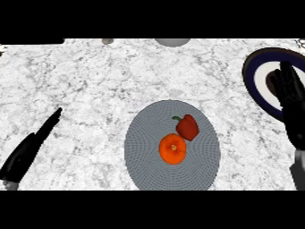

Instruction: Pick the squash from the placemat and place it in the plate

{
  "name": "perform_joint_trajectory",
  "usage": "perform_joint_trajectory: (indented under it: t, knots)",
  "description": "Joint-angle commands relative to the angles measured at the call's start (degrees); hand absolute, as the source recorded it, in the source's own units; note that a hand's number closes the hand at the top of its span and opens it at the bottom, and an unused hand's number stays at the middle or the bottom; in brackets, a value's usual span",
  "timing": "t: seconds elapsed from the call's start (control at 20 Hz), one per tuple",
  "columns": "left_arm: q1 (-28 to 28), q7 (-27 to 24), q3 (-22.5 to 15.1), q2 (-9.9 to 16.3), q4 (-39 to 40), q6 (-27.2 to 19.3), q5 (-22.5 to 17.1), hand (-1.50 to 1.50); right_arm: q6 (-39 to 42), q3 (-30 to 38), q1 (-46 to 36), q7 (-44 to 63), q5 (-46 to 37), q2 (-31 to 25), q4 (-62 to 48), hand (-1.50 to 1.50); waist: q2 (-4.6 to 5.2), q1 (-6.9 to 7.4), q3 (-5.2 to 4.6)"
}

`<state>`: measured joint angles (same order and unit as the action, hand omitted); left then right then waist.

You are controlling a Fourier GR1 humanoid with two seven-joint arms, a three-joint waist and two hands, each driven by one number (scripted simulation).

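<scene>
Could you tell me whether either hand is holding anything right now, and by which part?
Nothing is held: the squash lies on the placemat, clear of both hands.

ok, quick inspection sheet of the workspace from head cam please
Surface: marbled counter, grey round placemat near centre.
Job's things: orange squash on the placemat; dark-rimmed plate at right, holding nothing visible.
Clutter: red pepper on the placemat, touching the squash.
Hands: left hand open at lower left; right hand open, over the plate.
Cables: nothing seen.
Surroundings: grey round object at the far edge, unclear.
</scene>
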<state>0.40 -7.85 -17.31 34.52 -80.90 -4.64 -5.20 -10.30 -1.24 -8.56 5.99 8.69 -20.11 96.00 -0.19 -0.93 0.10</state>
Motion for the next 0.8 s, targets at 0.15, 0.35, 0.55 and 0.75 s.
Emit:
perform_joint_trajectory:
  t: [0.15,0.35,0.55,0.75]
  knots:
    - [-8.4,-2.6,-0.3,-3.0,-6.5,2.0,-1.3,0.0,14.3,-13.2,-1.5,17.3,7.6,3.2,-13.6,-1.5,2.68,6.87,-0.12]
    - [-11.9,-3.4,-2.7,-5.8,-10.0,4.1,-2.7,0.0,28.0,-25.6,-8.3,21.5,-0.9,-4.9,-15.1,-1.5,2.64,12.15,-0.63]
    - [-14.3,-1.8,-2.9,-8.7,-9.1,3.7,-3.9,0.0,40.5,-32.3,-18.9,21.5,-4.3,-7.0,-17.0,-1.5,2.07,10.3,-0.23]
    - [-16.2,1.1,-1.2,-7.8,-10.5,4.3,-5.4,0.0,46.2,-34.3,-32.4,24.8,-5.3,-1.2,-25.0,-1.5,1.41,8.7,-0.11]
